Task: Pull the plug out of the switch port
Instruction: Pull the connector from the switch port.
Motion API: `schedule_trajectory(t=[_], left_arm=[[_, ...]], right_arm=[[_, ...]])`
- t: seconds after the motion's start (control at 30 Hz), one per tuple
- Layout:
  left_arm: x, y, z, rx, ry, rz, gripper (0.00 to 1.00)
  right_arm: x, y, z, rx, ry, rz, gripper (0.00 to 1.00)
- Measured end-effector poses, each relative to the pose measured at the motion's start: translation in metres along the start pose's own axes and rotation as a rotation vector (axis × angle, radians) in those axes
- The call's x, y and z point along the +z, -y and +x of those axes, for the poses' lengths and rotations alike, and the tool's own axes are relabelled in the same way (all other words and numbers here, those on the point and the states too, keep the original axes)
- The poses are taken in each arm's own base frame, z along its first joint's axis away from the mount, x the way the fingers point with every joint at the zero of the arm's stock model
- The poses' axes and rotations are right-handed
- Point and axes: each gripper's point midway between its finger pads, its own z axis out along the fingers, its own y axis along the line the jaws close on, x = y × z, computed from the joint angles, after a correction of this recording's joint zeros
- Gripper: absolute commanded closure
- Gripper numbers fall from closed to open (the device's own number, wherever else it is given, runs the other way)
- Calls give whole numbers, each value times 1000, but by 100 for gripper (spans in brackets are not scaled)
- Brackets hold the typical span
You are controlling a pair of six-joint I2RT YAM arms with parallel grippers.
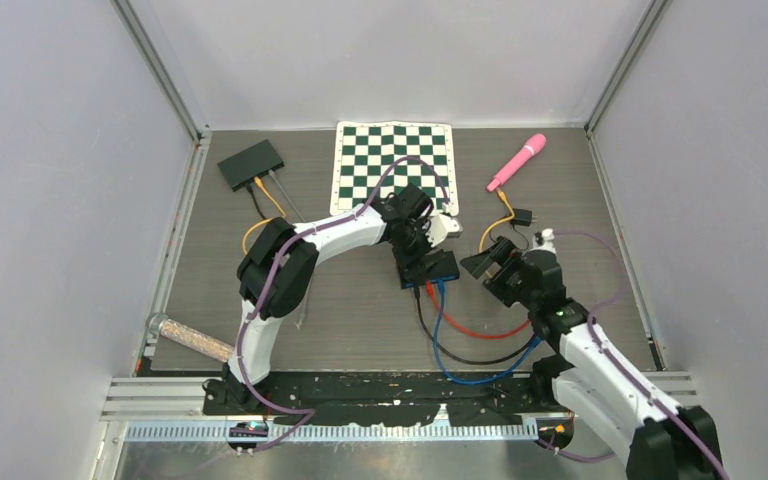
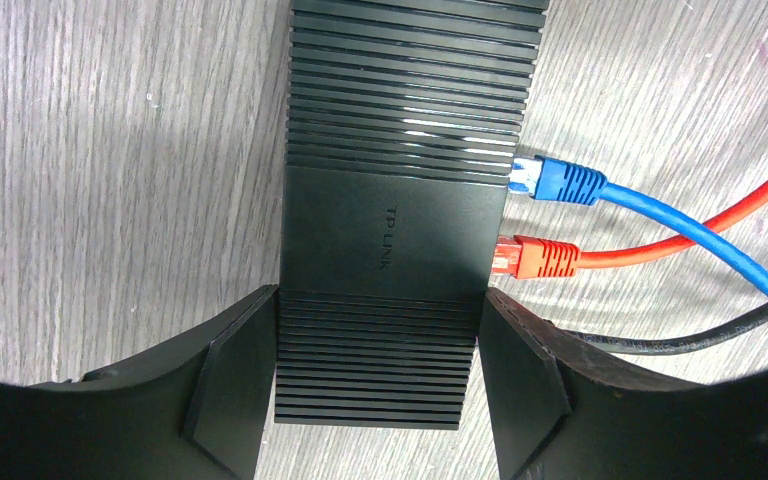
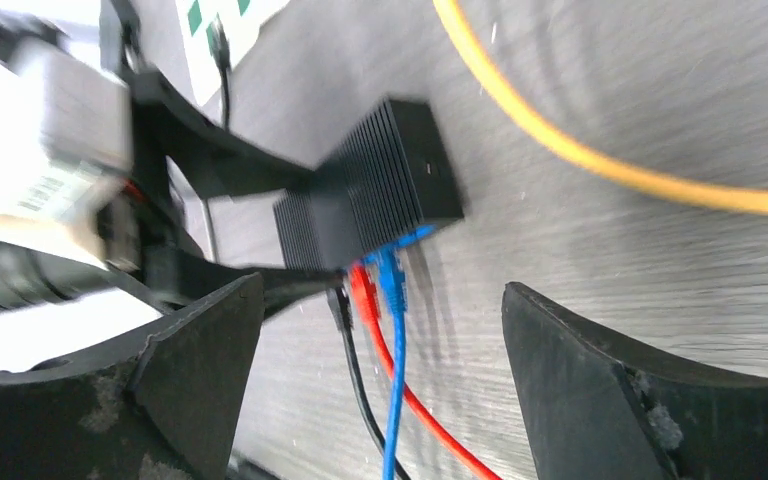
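A black ribbed switch (image 2: 390, 150) lies on the grey wood table, and my left gripper (image 2: 378, 370) is shut on it, one pad against each long side of its near end. Along its right side a blue plug (image 2: 557, 181) and a red plug (image 2: 535, 257) sit in ports, and a black cable (image 2: 660, 345) runs out behind the right finger. In the top view the switch (image 1: 430, 268) is mid-table. My right gripper (image 1: 488, 265) hovers just right of it, open. From the right wrist, the blue plug (image 3: 392, 275), red plug (image 3: 363, 290) and black plug (image 3: 338, 305) hang ahead of the open gripper (image 3: 380, 370), untouched.
A green chessboard mat (image 1: 394, 167) lies behind the switch. A second black box (image 1: 251, 163) with orange and grey cables sits at the back left. A pink wand (image 1: 517, 162) and a small black adapter (image 1: 523, 215) on a yellow cable (image 3: 610, 165) are at the right. A clear tube (image 1: 190, 338) lies front left.
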Motion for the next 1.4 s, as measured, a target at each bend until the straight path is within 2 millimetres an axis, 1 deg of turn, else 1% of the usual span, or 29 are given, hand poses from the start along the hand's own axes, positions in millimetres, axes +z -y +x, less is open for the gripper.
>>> schedule_trajectory(t=[0.07, 0.13, 0.2, 0.23, 0.33, 0.4, 0.43, 0.5, 0.53, 0.57, 0.63, 0.67, 0.7, 0.73, 0.83, 0.93, 0.97, 1.1, 1.2, 1.33, 1.4], left_arm=[[0, 0, 0, -1, 1, 1, 71], [0, 0, 0, -1, 2, 2, 71], [0, 0, 0, -1, 2, 1, 71], [0, 0, 0, -1, 4, 0, 71], [0, 0, 0, 1, 7, -1, 71], [0, -1, 1, 1, 10, -2, 71], [0, -1, 1, 2, 12, -3, 71], [0, -1, 1, 2, 14, -3, 71], [0, -1, 1, 3, 14, -3, 71], [0, -1, 0, 2, 15, -3, 71], [0, -1, 0, 2, 15, -3, 71], [0, -1, 0, 2, 15, -3, 71], [0, -1, 0, 2, 15, -3, 71], [0, -1, 0, 3, 15, -3, 71], [0, -1, 0, 2, 15, -2, 71], [0, -1, 0, 2, 15, -2, 71], [0, -1, 0, 2, 15, -2, 71], [0, -1, 0, 2, 15, -2, 71], [0, -1, 0, 2, 15, -2, 71], [0, -1, 0, 2, 15, -2, 71], [0, -1, 0, 2, 15, -2, 71]], right_arm=[[-12, -6, -24, -12, 80, 34, 5], [-28, -18, -48, -24, 158, 56, 5], [-52, -39, -77, -44, 261, 59, 5], [-68, -53, -93, -62, 318, 52, 5], [-114, -92, -132, -114, 465, 19, 5], [-142, -111, -151, -138, 547, 7, 5], [-154, -117, -158, -149, 580, 6, 5], [-169, -121, -167, -160, 627, 18, 4], [-171, -120, -169, -159, 638, 31, 2], [-171, -116, -170, -155, 642, 50, 1], [-165, -101, -166, -146, 629, 101, 0], [-160, -91, -162, -141, 615, 133, 0], [-151, -76, -156, -131, 591, 176, 0], [-147, -68, -152, -127, 576, 196, 0], [-123, -34, -130, -107, 482, 283, 0], [-102, -10, -107, -90, 377, 329, 2], [-94, -3, -96, -82, 330, 338, 3], [-73, 13, -69, -52, 205, 341, 3], [-65, 13, -59, -40, 159, 315, 5], [-49, 15, -36, -4, 62, 260, 13], [-39, 22, -19, 27, 2, 236, 17]])
